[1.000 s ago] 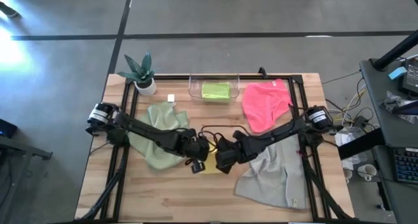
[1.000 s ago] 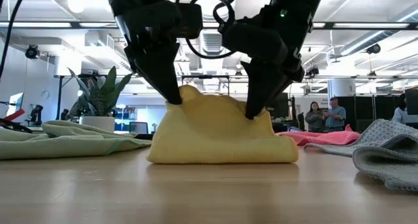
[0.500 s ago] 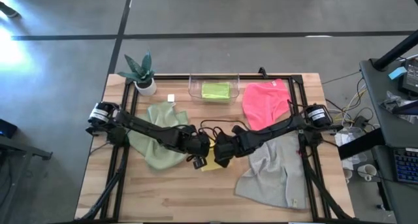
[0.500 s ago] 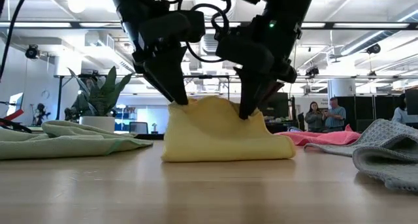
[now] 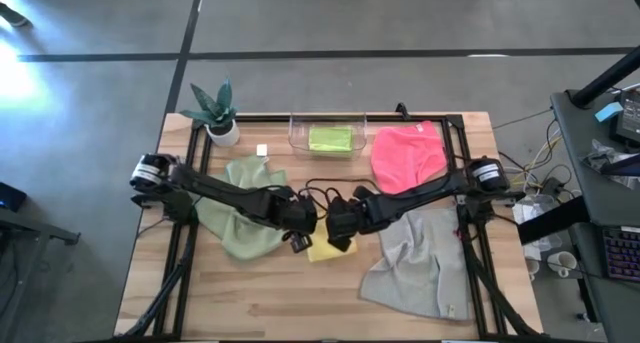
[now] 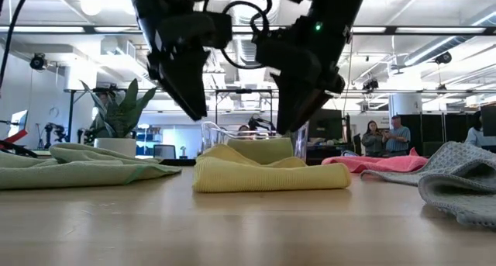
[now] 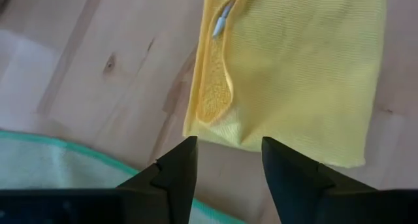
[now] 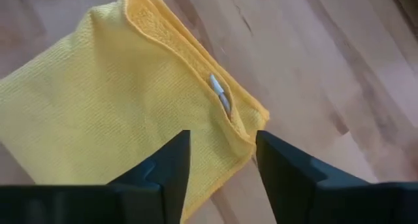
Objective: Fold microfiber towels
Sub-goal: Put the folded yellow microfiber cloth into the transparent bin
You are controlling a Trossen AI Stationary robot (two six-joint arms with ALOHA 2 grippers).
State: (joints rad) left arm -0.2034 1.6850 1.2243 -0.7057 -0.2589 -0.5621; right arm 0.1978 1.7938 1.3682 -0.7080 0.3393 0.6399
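1. Left arm [image 5: 225, 191]: stretched from the left edge toward the middle of the worktop.
2. Left gripper [image 7: 225, 160]: raised above the worktop surface, pointing down, jaws parted, nothing between them.
3. Right arm [image 5: 420, 196]: stretched from the right edge toward the middle, mirroring the left.
4. Right gripper [image 8: 219, 157]: just beside the left gripper, raised, jaws parted, holding nothing.
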